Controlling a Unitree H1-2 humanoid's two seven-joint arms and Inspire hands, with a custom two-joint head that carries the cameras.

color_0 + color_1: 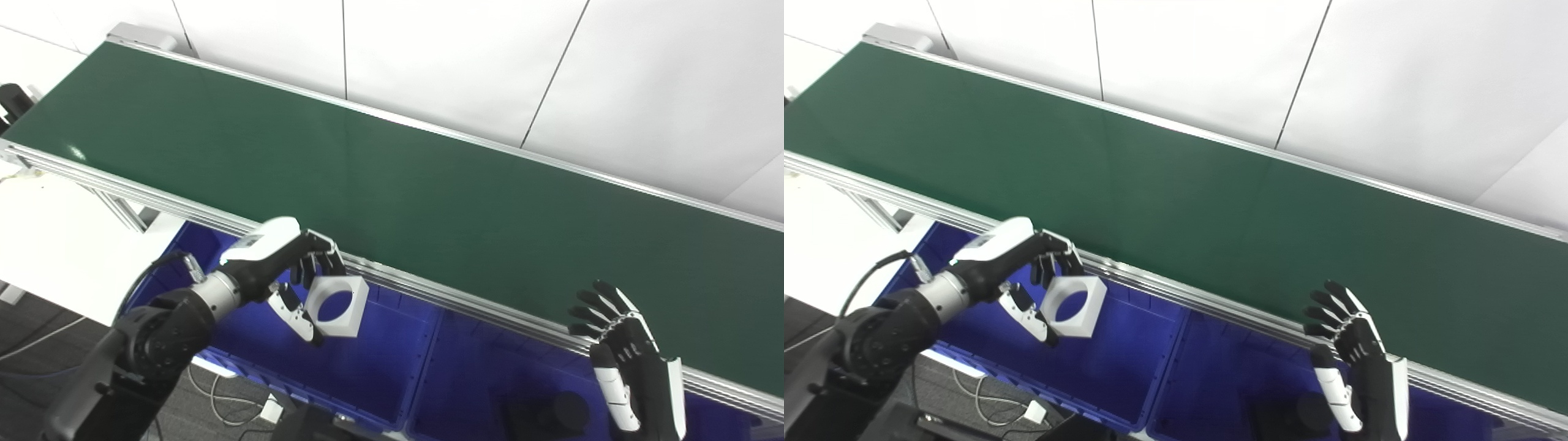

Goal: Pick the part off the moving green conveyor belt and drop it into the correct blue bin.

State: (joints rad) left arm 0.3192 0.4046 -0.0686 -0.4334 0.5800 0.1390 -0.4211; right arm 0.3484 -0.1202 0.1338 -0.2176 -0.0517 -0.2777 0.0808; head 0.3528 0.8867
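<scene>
Place: you're looking at a lab or factory-style test cell.
Belt: a long green conveyor (429,184) on aluminium rails.
Bins: blue plastic bins (367,367) sit below its near edge.
Surroundings: plain white wall panels (459,61); loose cables on the floor (226,398).

Left eye view: from the head, looking down and forward across the green conveyor belt (429,184) toward the white wall (459,55).
Right eye view: same aim, set slightly rightward.
Nearness: close, arms enter at bottom.
Shared: belt, blue bins (1127,361), both hands; bin contents probably too dark to read.
</scene>
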